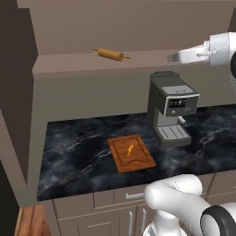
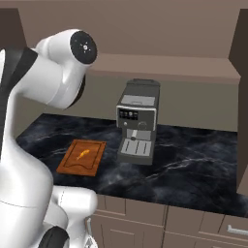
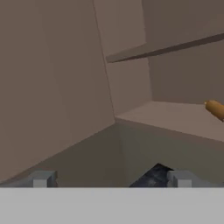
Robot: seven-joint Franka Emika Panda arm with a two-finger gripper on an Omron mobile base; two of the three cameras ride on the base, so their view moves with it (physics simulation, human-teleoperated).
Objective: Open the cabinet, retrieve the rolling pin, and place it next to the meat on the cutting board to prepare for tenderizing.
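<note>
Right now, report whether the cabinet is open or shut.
Open: the cabinet interior is exposed, with the rolling pin lying on its bottom shelf.

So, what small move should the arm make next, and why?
Probably swing the open pincer toward the tan wooden rolling pin. The taupe wall cabinet stands open, the pin lies on its shelf, and in the hand view it sits off at the right edge, not between the fingers.

rolling pin (image 1: 109, 54) tan | cutting board (image 1: 131, 153) reddish-brown | meat (image 1: 130, 149) orange-yellow | counter (image 1: 78, 156) black marbled
</note>
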